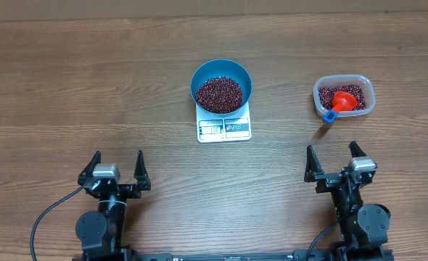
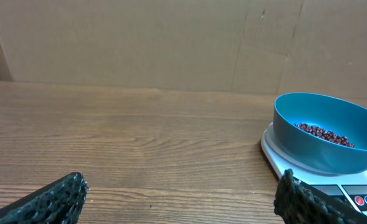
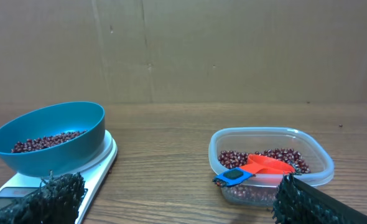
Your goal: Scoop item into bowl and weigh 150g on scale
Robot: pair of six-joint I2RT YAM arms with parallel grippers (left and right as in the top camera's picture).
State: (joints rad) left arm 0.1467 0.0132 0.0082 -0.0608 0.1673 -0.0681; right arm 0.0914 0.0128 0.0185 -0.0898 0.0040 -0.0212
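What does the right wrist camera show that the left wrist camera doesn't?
Only the right wrist view shows the clear tub of beans, with a red scoop lying in it, its blue handle end at the rim. Only the left wrist view shows the buttons on the scale and a wide bare stretch of table. Both show the blue bowl, with beans in it, sitting on the white scale, against a brown backdrop.

Left pincer and right pincer agape
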